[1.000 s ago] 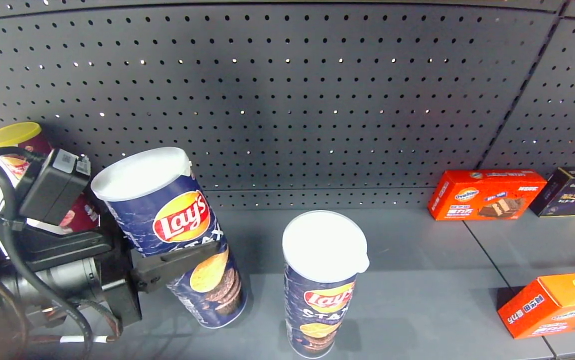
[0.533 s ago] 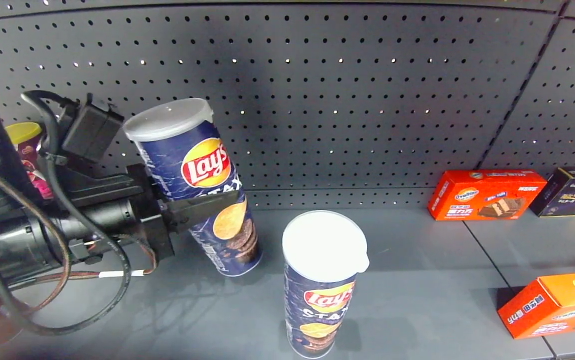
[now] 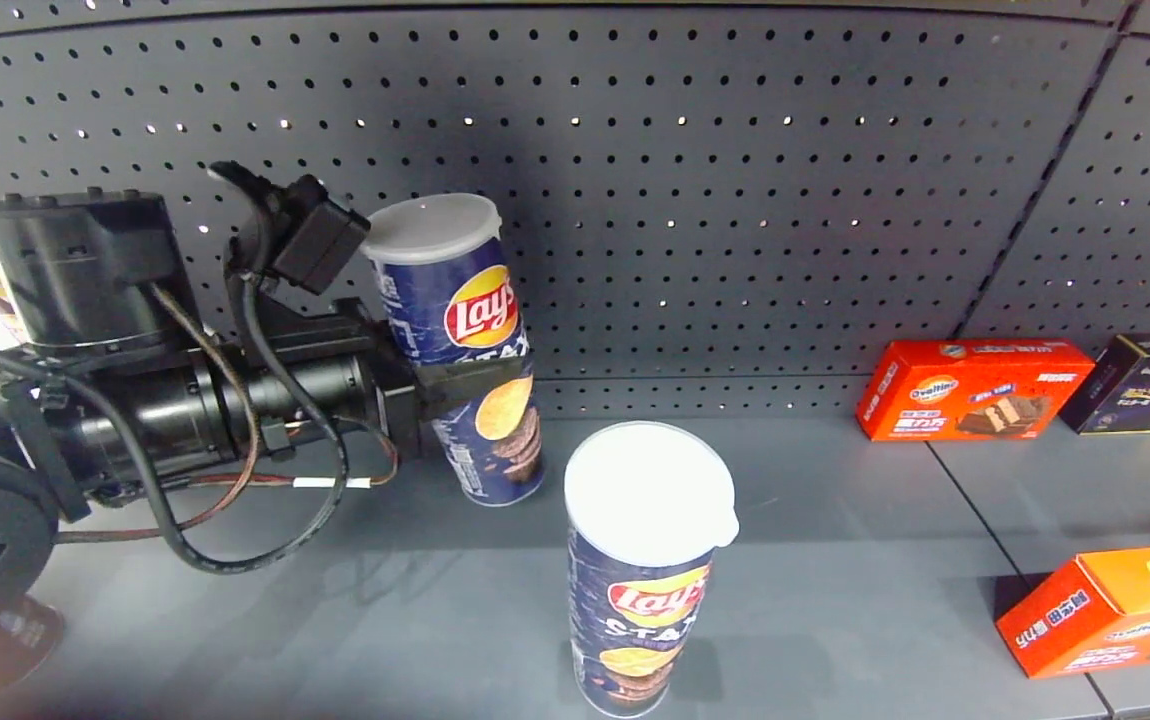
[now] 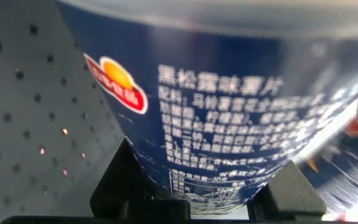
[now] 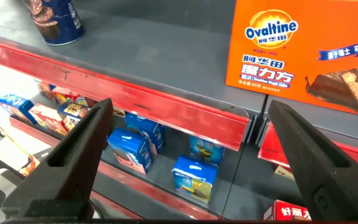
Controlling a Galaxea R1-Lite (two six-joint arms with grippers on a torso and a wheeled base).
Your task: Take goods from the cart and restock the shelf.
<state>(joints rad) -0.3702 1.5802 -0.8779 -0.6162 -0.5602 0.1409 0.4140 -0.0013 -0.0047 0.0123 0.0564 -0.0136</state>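
Grey pegboard shelf (image 3: pixel 835 520), left-centre of frame, with blue chip can (image 3: pixel 465 330) clamped slightly tilted in left gripper (image 3: pixel 462 385), base near its surface. Straighten upright, lower gently clear of the standing can (image 3: pixel 645 570), then release. Right gripper (image 5: pixel 191 106) spread wide, empty.

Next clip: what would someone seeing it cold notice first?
The left gripper stands out first, its jaws shut on a blue chip can that is slightly tilted near the pegboard at the back of the shelf. Next come a matching can standing upright nearer the front, and an orange box at the back right.
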